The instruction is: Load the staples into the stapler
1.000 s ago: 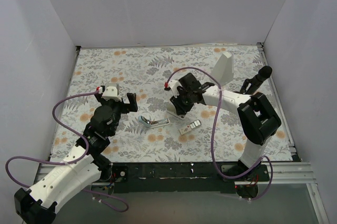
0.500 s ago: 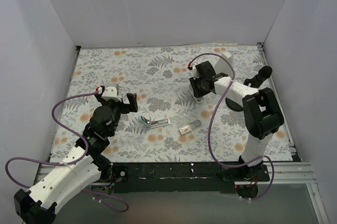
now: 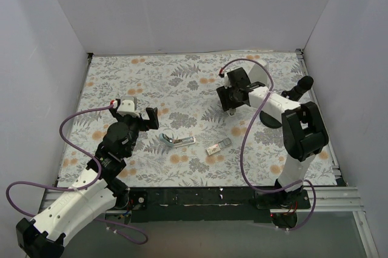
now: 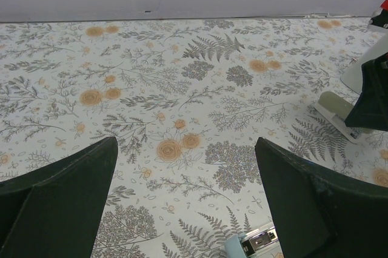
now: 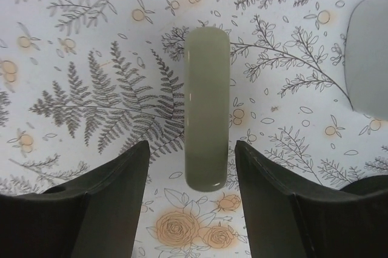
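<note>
The light blue stapler [image 3: 177, 142] lies open on the floral mat near the front centre, its silver channel showing. Its tip also shows in the left wrist view [image 4: 254, 244]. The small cream box of staples [image 3: 218, 146] lies just right of it. My left gripper [image 3: 148, 119] is open and empty, left of the blue stapler and high over the mat [image 4: 185, 146]. My right gripper [image 3: 227, 102] is open at the back right, its fingers either side of a beige stapler [image 5: 207, 106] without touching it.
The beige stapler also shows in the left wrist view [image 4: 336, 109], under the right gripper. A tall white wedge-shaped block [image 3: 260, 76] stands behind the right gripper and shows at the right wrist view's edge [image 5: 370, 58]. White walls enclose the mat.
My right gripper has moved from beside the blue stapler and staples box to the back right, and now stands over the beige stapler. The left arm has not moved.
</note>
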Tool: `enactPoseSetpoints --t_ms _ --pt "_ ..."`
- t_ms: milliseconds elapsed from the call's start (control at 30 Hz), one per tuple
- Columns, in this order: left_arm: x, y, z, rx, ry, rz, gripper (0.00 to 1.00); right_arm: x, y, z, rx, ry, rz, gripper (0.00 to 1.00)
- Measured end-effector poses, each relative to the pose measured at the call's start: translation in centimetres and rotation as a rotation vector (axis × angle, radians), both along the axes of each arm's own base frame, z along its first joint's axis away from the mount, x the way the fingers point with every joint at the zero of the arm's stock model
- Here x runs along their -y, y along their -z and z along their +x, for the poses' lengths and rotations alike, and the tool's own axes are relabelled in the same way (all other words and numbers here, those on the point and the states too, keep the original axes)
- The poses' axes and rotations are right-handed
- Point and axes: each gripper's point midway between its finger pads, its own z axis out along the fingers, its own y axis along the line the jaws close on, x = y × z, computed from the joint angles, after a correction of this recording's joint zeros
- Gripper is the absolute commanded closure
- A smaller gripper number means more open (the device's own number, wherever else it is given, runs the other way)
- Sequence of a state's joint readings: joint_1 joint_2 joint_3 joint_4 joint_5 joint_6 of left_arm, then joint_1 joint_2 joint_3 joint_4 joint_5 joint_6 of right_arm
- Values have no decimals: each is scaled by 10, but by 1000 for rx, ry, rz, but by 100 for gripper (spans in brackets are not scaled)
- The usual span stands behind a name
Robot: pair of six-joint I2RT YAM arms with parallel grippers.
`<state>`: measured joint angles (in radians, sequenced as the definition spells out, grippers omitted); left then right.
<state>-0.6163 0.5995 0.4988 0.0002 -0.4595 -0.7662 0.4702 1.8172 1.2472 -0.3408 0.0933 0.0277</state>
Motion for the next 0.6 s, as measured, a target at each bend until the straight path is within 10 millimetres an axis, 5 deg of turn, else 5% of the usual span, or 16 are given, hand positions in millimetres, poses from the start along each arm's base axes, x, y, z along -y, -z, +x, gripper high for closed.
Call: enactPoseSetpoints --t_ms 167,333,467,600 --pt "0 -1 0 3 0 -2 2 -23 -42 -7 85 -106 66 32" --pt "-1 -2 -1 7 0 -5 2 -76 -67 -26 166 -333 139 33" --pt "-3 -8 -3 25 0 -18 2 -114 -56 -48 147 -507 177 33" --pt "-4 -12 -6 44 -1 -30 2 -134 -21 -65 77 -628 172 33"
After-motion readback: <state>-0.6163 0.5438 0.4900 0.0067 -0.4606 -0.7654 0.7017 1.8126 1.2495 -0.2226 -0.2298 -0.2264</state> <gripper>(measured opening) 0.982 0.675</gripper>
